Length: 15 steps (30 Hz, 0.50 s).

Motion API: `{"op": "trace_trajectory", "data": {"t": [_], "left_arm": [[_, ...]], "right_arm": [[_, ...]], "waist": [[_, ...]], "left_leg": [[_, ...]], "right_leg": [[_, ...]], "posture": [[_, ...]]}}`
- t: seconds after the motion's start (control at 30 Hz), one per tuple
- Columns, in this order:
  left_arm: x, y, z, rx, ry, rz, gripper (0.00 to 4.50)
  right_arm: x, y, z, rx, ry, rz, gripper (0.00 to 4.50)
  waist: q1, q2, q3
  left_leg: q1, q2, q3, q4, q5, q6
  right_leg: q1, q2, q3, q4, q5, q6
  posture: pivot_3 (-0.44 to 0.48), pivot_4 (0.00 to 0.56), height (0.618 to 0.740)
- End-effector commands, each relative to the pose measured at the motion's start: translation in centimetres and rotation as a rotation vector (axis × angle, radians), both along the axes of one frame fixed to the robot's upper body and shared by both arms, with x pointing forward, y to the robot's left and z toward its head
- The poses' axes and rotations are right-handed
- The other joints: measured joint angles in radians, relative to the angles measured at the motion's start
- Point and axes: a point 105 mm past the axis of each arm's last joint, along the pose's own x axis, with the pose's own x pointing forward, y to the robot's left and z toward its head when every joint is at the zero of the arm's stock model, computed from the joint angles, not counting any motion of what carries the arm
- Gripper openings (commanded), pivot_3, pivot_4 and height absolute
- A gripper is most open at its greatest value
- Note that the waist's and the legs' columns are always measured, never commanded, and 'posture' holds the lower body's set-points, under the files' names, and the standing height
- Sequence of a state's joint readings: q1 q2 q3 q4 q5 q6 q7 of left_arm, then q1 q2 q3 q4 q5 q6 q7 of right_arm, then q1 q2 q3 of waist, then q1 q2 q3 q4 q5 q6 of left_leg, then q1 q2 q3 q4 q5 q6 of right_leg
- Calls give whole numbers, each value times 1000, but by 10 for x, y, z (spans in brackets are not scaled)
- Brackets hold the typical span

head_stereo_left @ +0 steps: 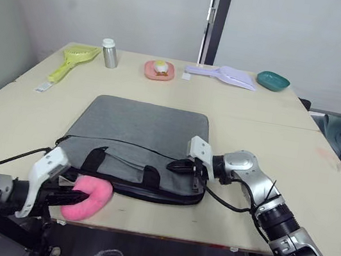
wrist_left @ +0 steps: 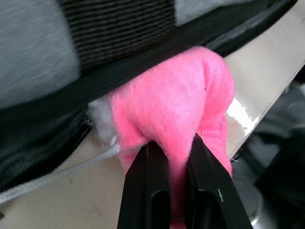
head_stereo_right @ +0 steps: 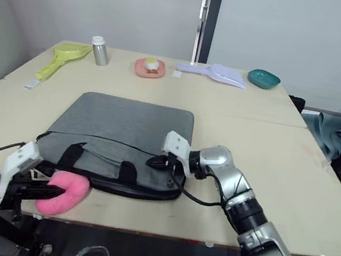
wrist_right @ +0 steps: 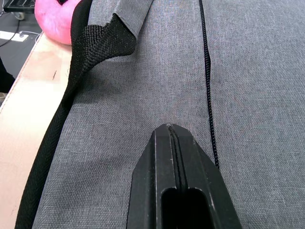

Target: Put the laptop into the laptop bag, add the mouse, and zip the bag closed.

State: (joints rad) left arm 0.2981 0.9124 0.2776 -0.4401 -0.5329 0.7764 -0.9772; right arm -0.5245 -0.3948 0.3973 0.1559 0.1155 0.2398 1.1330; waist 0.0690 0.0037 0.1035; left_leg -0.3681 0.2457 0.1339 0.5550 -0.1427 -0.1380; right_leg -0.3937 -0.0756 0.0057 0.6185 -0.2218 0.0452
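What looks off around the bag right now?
The left tool is clamped on a soft pink blob against the laptop bag's near edge, not on a mouse. The right tool rests shut on the bag.

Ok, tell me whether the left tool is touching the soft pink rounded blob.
Touching. The left wrist view shows the left tool with both black fingers pressed into the soft pink rounded blob.
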Motion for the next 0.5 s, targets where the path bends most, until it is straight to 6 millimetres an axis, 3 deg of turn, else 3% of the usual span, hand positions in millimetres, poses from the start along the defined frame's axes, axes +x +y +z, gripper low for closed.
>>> {"op": "trace_trajectory", "data": {"t": [0.03, 0.3, 0.4, 0.5], "left_arm": [[0, -30, -3, -24, -11, -81, 24], [6, -68, 4, -124, -50, -165, 24], [-5, -91, 27, -319, -47, -295, 24], [-15, -96, 26, -337, -5, -381, 24]], "right_arm": [[-11, -13, -32, -102, 122, -10, 0], [-12, -13, -31, -113, 124, 2, 0], [-11, -13, -29, -119, 124, 11, 0], [-11, -13, -28, -127, 122, 22, 0]], "waist": [[6, 1, -1], [12, -1, -6], [12, -2, -6], [9, -3, -6]], "left_leg": [[0, 0, 0, 0, 0, 0], [0, 0, 3, 0, 0, 0], [-1, 0, 4, 0, 0, 0], [-2, 1, 5, -1, 0, 0]], "right_leg": [[0, 0, 0, 0, 0, 0], [-2, 0, 2, 0, 0, 0], [-3, 0, 2, 0, 0, 0], [-5, 1, 3, 0, 0, 0]], "posture": [[0, 150, 740], [0, 150, 740], [0, 150, 740], [0, 150, 740]]}}
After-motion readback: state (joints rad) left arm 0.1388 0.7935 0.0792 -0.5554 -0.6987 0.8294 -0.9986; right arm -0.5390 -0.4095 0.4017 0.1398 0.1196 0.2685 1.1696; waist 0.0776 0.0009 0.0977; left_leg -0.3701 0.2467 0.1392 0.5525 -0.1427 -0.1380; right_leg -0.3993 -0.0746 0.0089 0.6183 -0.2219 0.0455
